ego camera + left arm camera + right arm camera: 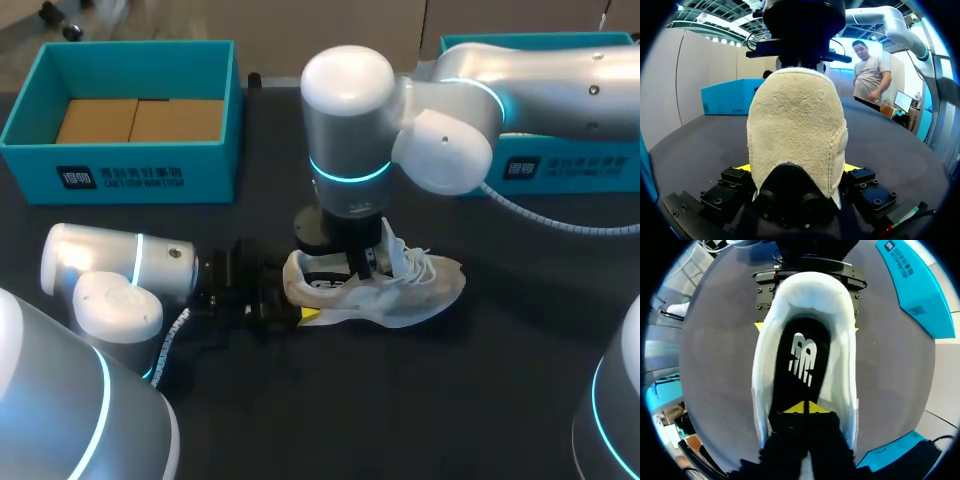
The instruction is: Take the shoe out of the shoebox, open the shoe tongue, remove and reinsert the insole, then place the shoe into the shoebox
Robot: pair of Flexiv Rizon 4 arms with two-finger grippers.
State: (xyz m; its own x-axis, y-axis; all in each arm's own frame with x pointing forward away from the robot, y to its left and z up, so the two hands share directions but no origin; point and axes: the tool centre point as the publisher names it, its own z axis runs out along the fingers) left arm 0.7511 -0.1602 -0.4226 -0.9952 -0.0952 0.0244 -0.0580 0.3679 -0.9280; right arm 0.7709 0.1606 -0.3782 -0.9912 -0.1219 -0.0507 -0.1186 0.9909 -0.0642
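A white shoe (405,290) lies on its sole on the dark table (400,400), heel toward my left arm. My left gripper (296,303) has its fingers set wide on both sides of the suede heel (795,125), gripping it; its yellow fingertips (742,167) show at each side. My right gripper (365,262) comes down from above into the shoe's opening. In the right wrist view its yellow tips (806,407) are pressed together just over the black insole (800,360) inside the shoe (842,365). The laces are loose and the tongue stands up beside the right gripper.
An open teal shoebox (120,172) with brown cardboard inside stands at the back left. A second teal box (570,165) sits at the back right, behind my right arm. The near part of the table in front of the shoe is bare.
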